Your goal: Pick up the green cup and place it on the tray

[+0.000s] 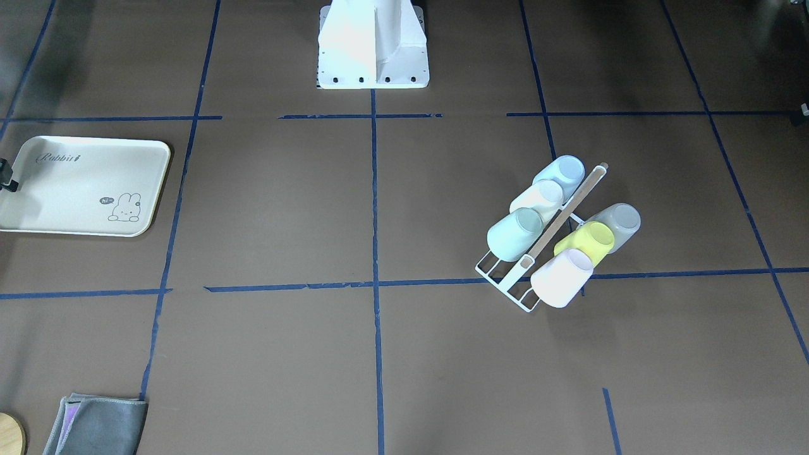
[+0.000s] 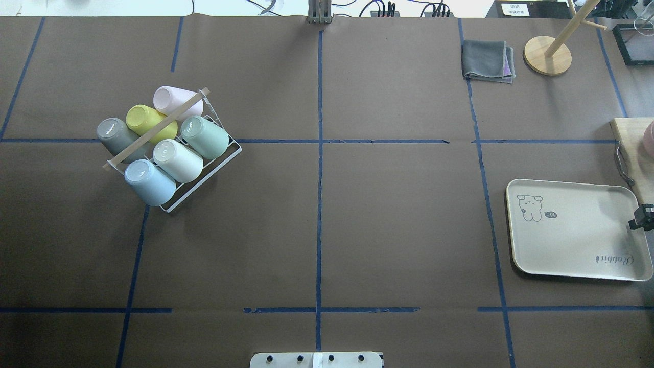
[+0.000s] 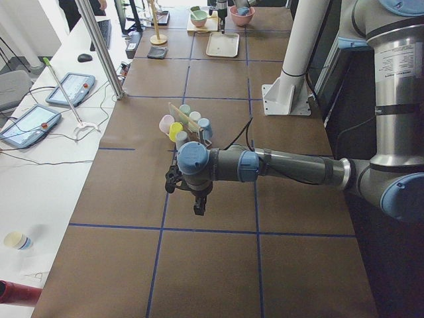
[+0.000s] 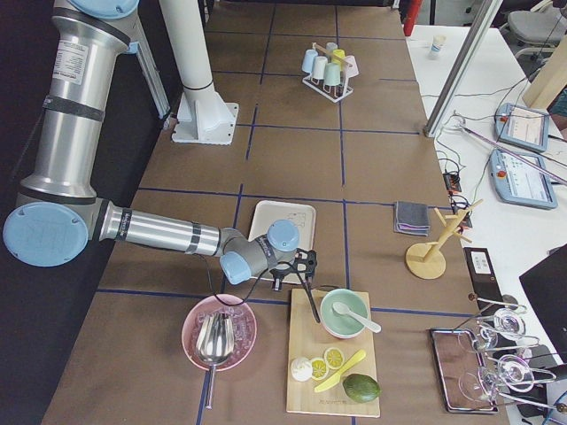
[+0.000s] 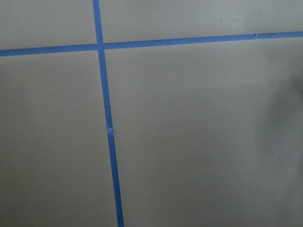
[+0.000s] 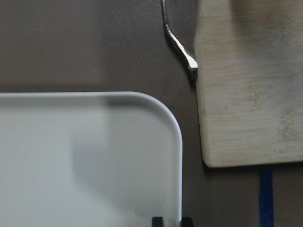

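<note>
Your green cup (image 2: 204, 136) sits in the rack (image 2: 190, 104), far from the tray (image 2: 572, 255). The right tool (image 2: 645, 217) is at the tray's rim — it is closing on it, and the left tool (image 3: 197, 202) is open and empty.

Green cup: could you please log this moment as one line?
green cup: in rack, untouched | tray: empty | left gripper: over table | right gripper: at tray edge

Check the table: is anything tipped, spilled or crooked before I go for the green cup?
Nothing worrying. The cup rack sits diagonal to the tape grid, and the green cup leans on it like the other cups, which looks intended. The tray lies flat and bare. No spills show.
</note>
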`<act>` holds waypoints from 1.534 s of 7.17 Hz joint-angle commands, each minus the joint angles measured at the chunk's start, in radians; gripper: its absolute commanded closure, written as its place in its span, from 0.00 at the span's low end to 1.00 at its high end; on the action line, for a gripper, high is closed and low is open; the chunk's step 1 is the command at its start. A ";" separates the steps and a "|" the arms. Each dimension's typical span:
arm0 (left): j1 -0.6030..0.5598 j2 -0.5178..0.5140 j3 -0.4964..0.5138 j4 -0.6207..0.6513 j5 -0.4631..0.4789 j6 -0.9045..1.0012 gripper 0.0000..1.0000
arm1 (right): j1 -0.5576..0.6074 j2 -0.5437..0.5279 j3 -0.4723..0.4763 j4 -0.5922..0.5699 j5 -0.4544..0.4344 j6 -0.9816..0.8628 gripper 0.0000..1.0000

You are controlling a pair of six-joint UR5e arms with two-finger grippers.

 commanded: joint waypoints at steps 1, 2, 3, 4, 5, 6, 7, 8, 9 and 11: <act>0.000 0.000 -0.002 0.000 0.000 0.000 0.00 | -0.004 0.009 0.050 0.002 0.000 -0.007 1.00; 0.000 -0.002 -0.004 0.000 0.000 0.000 0.00 | -0.007 0.025 0.136 -0.010 0.015 0.006 1.00; 0.000 -0.002 -0.004 0.000 0.000 0.000 0.00 | -0.014 0.044 0.190 -0.018 0.057 0.011 1.00; 0.000 -0.002 -0.004 0.000 0.000 0.000 0.00 | -0.024 0.115 0.197 -0.048 0.100 0.061 1.00; 0.000 -0.002 -0.004 0.000 0.000 0.000 0.00 | -0.077 0.201 0.195 -0.053 0.104 0.160 1.00; 0.000 -0.002 -0.004 0.000 0.000 0.000 0.00 | -0.125 0.276 0.195 -0.055 0.106 0.237 1.00; 0.000 -0.002 -0.004 0.000 -0.002 0.000 0.00 | -0.169 0.332 0.195 -0.055 0.106 0.316 1.00; 0.000 -0.002 -0.002 0.000 -0.002 0.000 0.00 | -0.232 0.392 0.191 -0.055 0.100 0.386 1.00; 0.000 -0.002 -0.002 0.000 -0.002 0.002 0.00 | -0.292 0.447 0.183 -0.056 0.094 0.461 1.00; 0.000 -0.002 -0.002 0.000 -0.005 0.002 0.00 | -0.369 0.531 0.140 -0.058 0.033 0.535 1.00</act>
